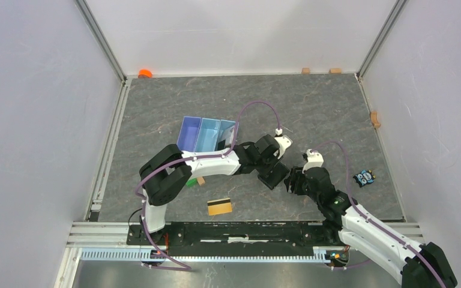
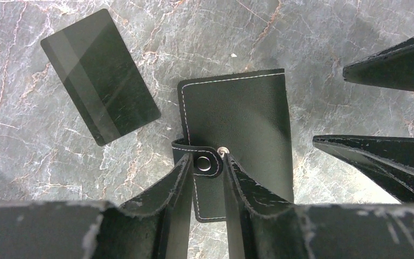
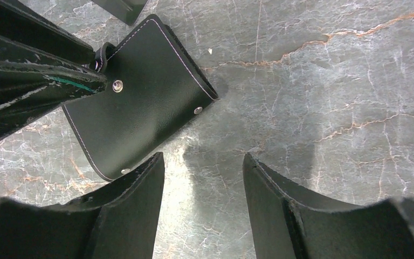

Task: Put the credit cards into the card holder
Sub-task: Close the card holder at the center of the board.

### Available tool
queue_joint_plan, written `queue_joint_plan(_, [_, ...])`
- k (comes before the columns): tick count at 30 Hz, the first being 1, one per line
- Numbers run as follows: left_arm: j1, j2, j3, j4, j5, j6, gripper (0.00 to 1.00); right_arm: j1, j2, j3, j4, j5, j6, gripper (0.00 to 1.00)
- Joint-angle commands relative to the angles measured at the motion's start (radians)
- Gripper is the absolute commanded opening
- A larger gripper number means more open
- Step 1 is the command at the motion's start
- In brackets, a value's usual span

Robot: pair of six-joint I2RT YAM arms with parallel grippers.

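Note:
The black card holder [image 2: 242,113] lies closed on the grey table and also shows in the right wrist view [image 3: 140,108]. My left gripper [image 2: 207,162] is closing on its snap tab [image 2: 202,163], which sits off its stud. A plain black card [image 2: 99,75] lies flat just left of the holder. A gold card [image 1: 219,206] with a dark stripe lies near the front edge. My right gripper [image 3: 204,162] is open and empty, low beside the holder's edge, its left finger over one corner. In the top view both grippers [image 1: 274,174] [image 1: 292,180] meet over the holder. No white cards are in view.
A light blue three-compartment tray [image 1: 207,133] stands behind my left arm. A green brick [image 1: 190,181] and a tan block [image 1: 201,180] lie under that arm. A small blue toy [image 1: 365,177] sits at the right. Wooden blocks [image 1: 374,119] line the walls.

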Motion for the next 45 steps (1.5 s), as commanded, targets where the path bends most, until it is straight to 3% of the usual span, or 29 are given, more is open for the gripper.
queue_joint_plan(1, [-0.008, 0.014, 0.047, 0.015, -0.041, 0.043, 0.33, -0.003, 0.005, -0.009, 0.044, -0.01, 0.014, 0.61])
queue_joint_plan(8, [-0.016, 0.028, 0.056, 0.003, -0.063, 0.059, 0.32, -0.003, 0.01, -0.015, 0.057, -0.016, 0.017, 0.61])
queue_joint_plan(17, [-0.019, 0.012, 0.05, -0.014, -0.074, 0.037, 0.03, -0.005, 0.05, -0.002, 0.093, -0.021, 0.036, 0.61])
queue_joint_plan(33, [-0.017, 0.007, 0.012, 0.04, -0.029, -0.169, 0.02, -0.017, 0.149, 0.002, 0.205, -0.026, 0.067, 0.59])
queue_joint_plan(45, [-0.017, 0.014, -0.031, 0.083, -0.053, -0.22, 0.02, -0.017, 0.176, -0.028, 0.24, -0.03, 0.07, 0.57])
